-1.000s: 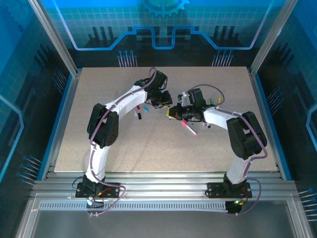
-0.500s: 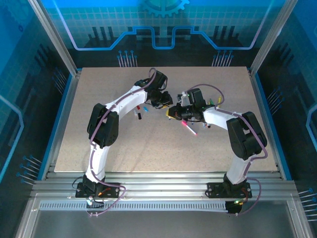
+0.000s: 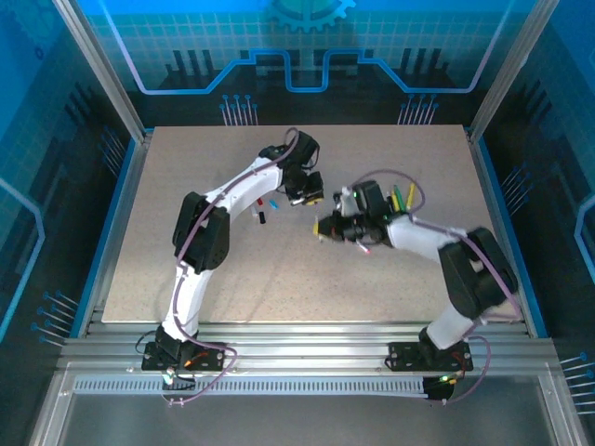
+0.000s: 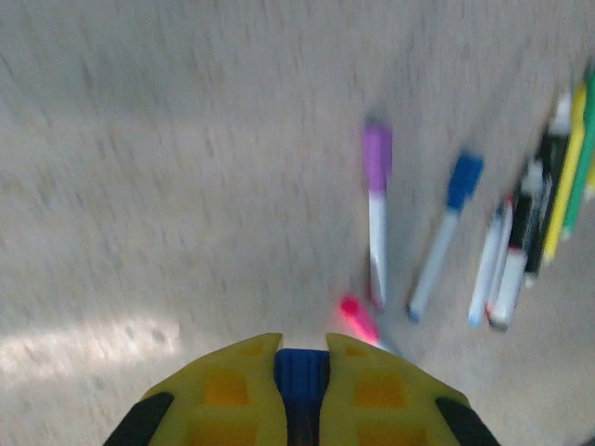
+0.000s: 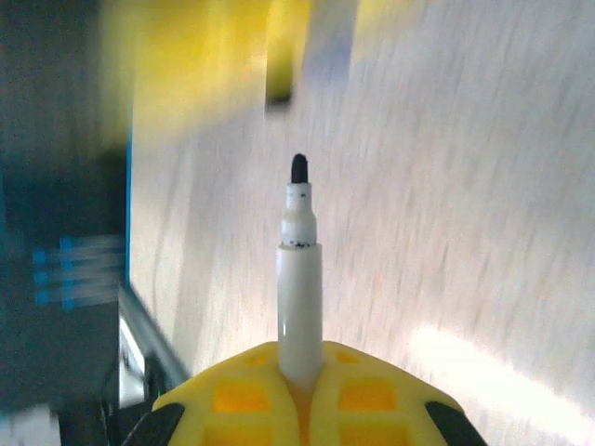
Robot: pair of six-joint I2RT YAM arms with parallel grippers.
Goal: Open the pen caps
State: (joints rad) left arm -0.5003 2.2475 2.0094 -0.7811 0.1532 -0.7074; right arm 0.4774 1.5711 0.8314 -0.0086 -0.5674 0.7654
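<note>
Left gripper [image 4: 302,346] is clamped on a blue cap [image 4: 301,379], held above the surface [image 3: 186,269]. Right gripper [image 5: 299,358] is clamped on a white pen body [image 5: 299,288], dark tip bare. A purple-capped pen [image 4: 376,218] and a blue-capped pen [image 4: 444,237] lie side by side on the surface.

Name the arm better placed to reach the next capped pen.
Probably left: the left pincer grips just a blue cap, with the purple-capped pen lying close ahead. The right pincer clamps an uncapped pen.
</note>
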